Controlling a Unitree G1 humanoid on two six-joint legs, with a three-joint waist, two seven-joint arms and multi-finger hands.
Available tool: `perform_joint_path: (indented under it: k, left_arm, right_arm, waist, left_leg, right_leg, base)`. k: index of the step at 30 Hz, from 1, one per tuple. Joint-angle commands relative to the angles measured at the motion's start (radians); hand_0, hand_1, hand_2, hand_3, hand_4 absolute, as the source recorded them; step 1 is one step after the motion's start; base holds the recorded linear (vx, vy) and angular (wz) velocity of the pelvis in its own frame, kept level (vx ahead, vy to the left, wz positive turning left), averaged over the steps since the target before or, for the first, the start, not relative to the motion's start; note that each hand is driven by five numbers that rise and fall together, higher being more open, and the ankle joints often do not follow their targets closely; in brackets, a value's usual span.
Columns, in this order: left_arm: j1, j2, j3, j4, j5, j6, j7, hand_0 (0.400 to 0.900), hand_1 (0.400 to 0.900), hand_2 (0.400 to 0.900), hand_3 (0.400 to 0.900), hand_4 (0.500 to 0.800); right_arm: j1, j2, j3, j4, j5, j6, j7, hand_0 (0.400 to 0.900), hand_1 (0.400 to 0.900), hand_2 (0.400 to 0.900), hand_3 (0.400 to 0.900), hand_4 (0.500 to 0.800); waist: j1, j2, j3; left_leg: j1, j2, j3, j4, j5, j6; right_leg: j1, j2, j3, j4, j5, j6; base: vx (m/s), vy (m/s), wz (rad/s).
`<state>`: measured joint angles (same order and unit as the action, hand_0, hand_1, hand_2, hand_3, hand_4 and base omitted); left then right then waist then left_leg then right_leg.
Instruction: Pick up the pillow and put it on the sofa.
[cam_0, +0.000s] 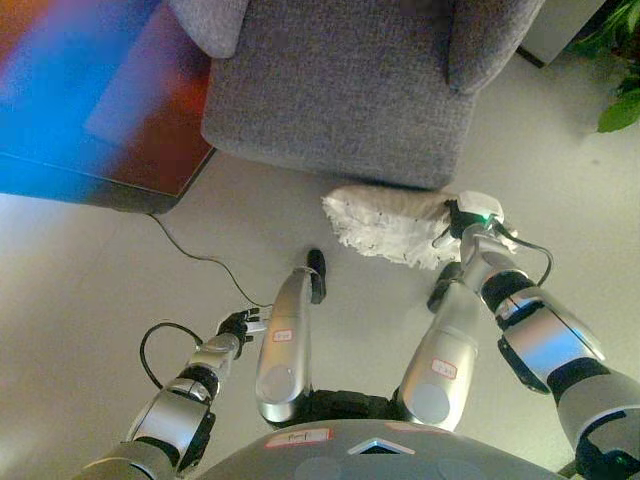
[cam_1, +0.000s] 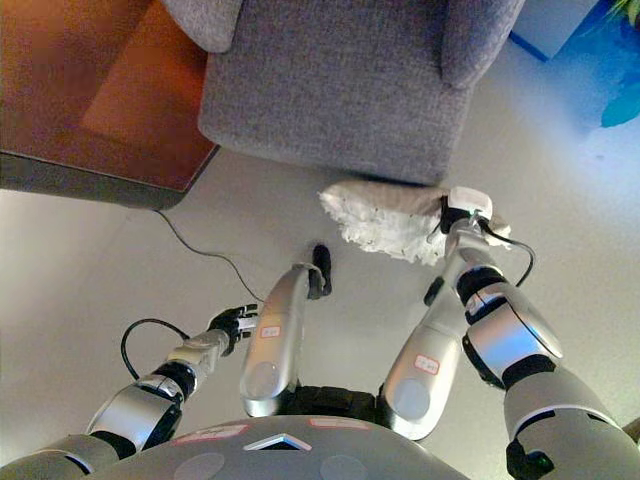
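A white fluffy pillow (cam_0: 385, 222) lies on the pale floor, right against the front of the grey sofa (cam_0: 340, 85). My right hand (cam_0: 462, 218) is at the pillow's right end, low over the floor. Its fingers are hidden by my wrist and the pillow. My left hand (cam_1: 234, 322) hangs idle at the lower left, well away from the pillow, with relaxed fingers and nothing in it.
A dark red-brown low table (cam_1: 95, 110) stands at the left beside the sofa. A green plant (cam_0: 620, 70) shows at the upper right corner. Pale floor (cam_0: 80, 270) spreads in front of the sofa.
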<state>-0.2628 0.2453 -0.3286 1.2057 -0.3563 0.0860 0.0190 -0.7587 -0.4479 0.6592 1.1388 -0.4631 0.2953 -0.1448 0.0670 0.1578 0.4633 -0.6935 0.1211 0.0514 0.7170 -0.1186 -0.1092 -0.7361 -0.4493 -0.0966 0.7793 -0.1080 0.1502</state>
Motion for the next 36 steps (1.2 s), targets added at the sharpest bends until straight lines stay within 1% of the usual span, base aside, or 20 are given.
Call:
perform_joint_path:
  k: [1,5,8,9,14,16,17,18,20,22,23,24,26,29,33,36]
  left_arm:
    - [0.034,0.073,-0.024,0.001,-0.058,0.011,0.034,0.900,0.900,0.900,0.900,0.800]
    - [0.034,0.081,-0.029,-0.013,-0.094,0.015,0.041,0.900,0.900,0.900,0.900,0.800]
    - [0.042,0.088,-0.023,-0.023,-0.118,0.003,0.042,0.900,0.900,0.900,0.900,0.800]
    - [0.048,0.091,-0.025,-0.029,-0.136,0.000,0.042,0.900,0.900,0.900,0.900,0.800]
    - [0.061,0.090,-0.023,-0.050,-0.195,-0.028,0.044,0.900,0.900,0.900,0.900,0.800]
    - [0.070,0.090,-0.021,-0.059,-0.205,-0.034,0.035,0.900,0.900,0.900,0.900,0.800]
    - [0.076,0.091,-0.023,-0.071,-0.209,-0.034,0.035,0.900,0.900,0.900,0.900,0.800]
    - [0.080,0.092,-0.023,-0.077,-0.212,-0.035,0.034,0.900,0.900,0.900,0.900,0.800]
    - [0.094,0.093,-0.022,-0.086,-0.213,-0.041,0.029,0.900,0.900,0.900,0.900,0.800]
    - [0.117,0.098,-0.011,-0.099,-0.213,-0.054,0.018,0.900,0.900,0.900,0.900,0.800]
    - [0.118,0.098,-0.010,-0.099,-0.213,-0.055,0.017,0.900,0.900,0.900,0.900,0.800]
    - [0.130,0.103,-0.008,-0.114,-0.215,-0.060,0.017,0.900,0.900,0.900,0.900,0.800]
    - [0.139,0.108,-0.005,-0.124,-0.214,-0.065,0.015,0.900,0.900,0.900,0.900,0.800]
    - [0.146,0.112,-0.005,-0.139,-0.216,-0.058,0.010,0.900,0.900,0.900,0.900,0.800]
    - [0.158,0.107,-0.009,-0.143,-0.210,-0.060,0.011,0.900,0.900,0.900,0.900,0.800]
    - [0.164,0.100,-0.006,-0.130,-0.196,-0.076,0.001,0.900,0.900,0.900,0.900,0.800]
  right_arm:
    - [-0.131,-0.059,0.007,-0.016,0.018,-0.020,0.010,0.900,0.900,0.900,0.900,0.800]
    - [-0.213,-0.089,0.033,-0.007,0.039,-0.002,0.054,0.900,0.900,0.900,0.900,0.800]
    - [-0.278,-0.110,0.054,0.000,0.026,0.000,0.074,0.900,0.900,0.900,0.900,0.800]
    - [-0.302,-0.117,0.066,0.003,0.018,0.000,0.077,0.900,0.900,0.900,0.900,0.800]
    - [-0.398,-0.136,0.108,0.001,-0.003,-0.006,0.092,0.900,0.900,0.900,0.900,0.800]
    - [-0.428,-0.145,0.126,0.001,-0.006,-0.011,0.106,0.900,0.900,0.900,0.900,0.800]
    - [-0.442,-0.151,0.132,-0.001,0.004,-0.019,0.106,0.743,0.743,0.743,0.743,0.706]
    - [-0.451,-0.154,0.135,-0.002,0.016,-0.026,0.105,0.400,0.400,0.400,0.400,0.500]
    - [-0.467,-0.162,0.132,-0.009,0.058,-0.046,0.102,0.400,0.400,0.400,0.400,0.500]
    - [-0.483,-0.186,0.130,-0.029,0.090,-0.095,0.076,0.400,0.400,0.400,0.400,0.500]
    - [-0.483,-0.188,0.130,-0.030,0.091,-0.096,0.075,0.400,0.400,0.400,0.400,0.500]
    - [-0.489,-0.201,0.130,-0.050,0.095,-0.111,0.059,0.400,0.400,0.400,0.400,0.500]
    - [-0.490,-0.210,0.123,-0.059,0.082,-0.120,0.052,0.400,0.400,0.400,0.400,0.500]
    - [-0.495,-0.224,0.124,-0.077,0.092,-0.118,0.057,0.400,0.400,0.400,0.400,0.500]
    - [-0.486,-0.227,0.115,-0.089,0.099,-0.133,0.059,0.400,0.400,0.400,0.400,0.500]
    - [-0.462,-0.222,0.100,-0.098,0.109,-0.157,0.056,0.400,0.400,0.400,0.400,0.500]
  waist:
    - [0.032,0.019,0.033]
    - [0.035,0.043,0.052]
    - [0.038,0.061,0.057]
    - [0.040,0.070,0.057]
    - [0.047,0.096,0.057]
    - [0.050,0.105,0.057]
    - [0.053,0.110,0.057]
    - [0.054,0.112,0.057]
    - [0.056,0.116,0.057]
    - [0.056,0.118,0.057]
    - [0.056,0.118,0.057]
    - [0.056,0.117,0.057]
    - [0.055,0.118,0.057]
    - [0.051,0.119,0.057]
    - [0.049,0.118,0.057]
    - [0.048,0.112,0.056]
  left_leg:
    - [0.012,0.066,-0.040,0.034,-0.079,-0.034]
    - [-0.065,0.065,-0.035,0.080,-0.083,-0.031]
    - [-0.127,0.063,-0.033,0.105,-0.079,-0.031]
    - [-0.142,0.066,-0.036,0.130,-0.105,-0.036]
    - [-0.241,0.060,-0.045,0.188,-0.105,-0.033]
    - [-0.275,0.058,-0.048,0.212,-0.107,-0.033]
    - [-0.289,0.058,-0.049,0.223,-0.107,-0.031]
    - [-0.299,0.058,-0.050,0.231,-0.109,-0.031]
    - [-0.319,0.061,-0.051,0.251,-0.112,-0.029]
    - [-0.335,0.064,-0.053,0.264,-0.113,-0.026]
    - [-0.335,0.064,-0.053,0.265,-0.113,-0.026]
    - [-0.336,0.067,-0.052,0.270,-0.114,-0.025]
    - [-0.330,0.070,-0.048,0.271,-0.113,-0.026]
    - [-0.313,0.076,-0.040,0.260,-0.108,-0.029]
    - [-0.272,0.077,-0.032,0.218,-0.094,-0.033]
    - [-0.208,0.075,-0.024,0.162,-0.076,-0.037]
  right_leg:
    - [-0.030,-0.045,0.109,-0.006,0.010,0.051]
    - [-0.115,-0.038,0.131,0.051,-0.002,0.045]
    - [-0.181,-0.033,0.143,0.085,-0.007,0.038]
    - [-0.197,-0.032,0.147,0.117,-0.037,0.040]
    - [-0.305,-0.031,0.181,0.196,-0.053,0.025]
    - [-0.339,-0.032,0.191,0.222,-0.060,0.021]
    - [-0.355,-0.031,0.195,0.235,-0.064,0.017]
    - [-0.365,-0.031,0.198,0.244,-0.066,0.015]
    - [-0.388,-0.030,0.205,0.265,-0.071,0.011]
    - [-0.408,-0.024,0.207,0.284,-0.076,0.006]
    - [-0.408,-0.024,0.208,0.285,-0.076,0.005]
    - [-0.411,-0.023,0.204,0.295,-0.080,0.003]
    - [-0.409,-0.021,0.201,0.302,-0.083,0.003]
    - [-0.400,-0.023,0.195,0.302,-0.083,0.001]
    - [-0.369,-0.022,0.182,0.278,-0.075,-0.003]
    - [-0.310,-0.023,0.161,0.238,-0.064,-0.002]
  base:
    - [-0.13,0.001,0.14]
    - [-0.11,0.016,0.11]
    - [-0.08,0.021,0.08]
    - [-0.02,0.013,0.07]
    - [-0.07,0.027,0.07]
    - [-0.06,0.015,0.07]
    - [-0.06,0.008,0.06]
    - [-0.05,-0.003,0.06]
    - [-0.05,-0.006,0.03]
    - [-0.04,-0.004,-0.02]
    - [-0.04,-0.008,-0.03]
    - [0.00,0.000,0.00]
    - [0.00,0.000,0.00]
    - [0.00,0.000,0.00]
    - [0.01,-0.001,-0.02]
    - [0.03,-0.012,-0.07]
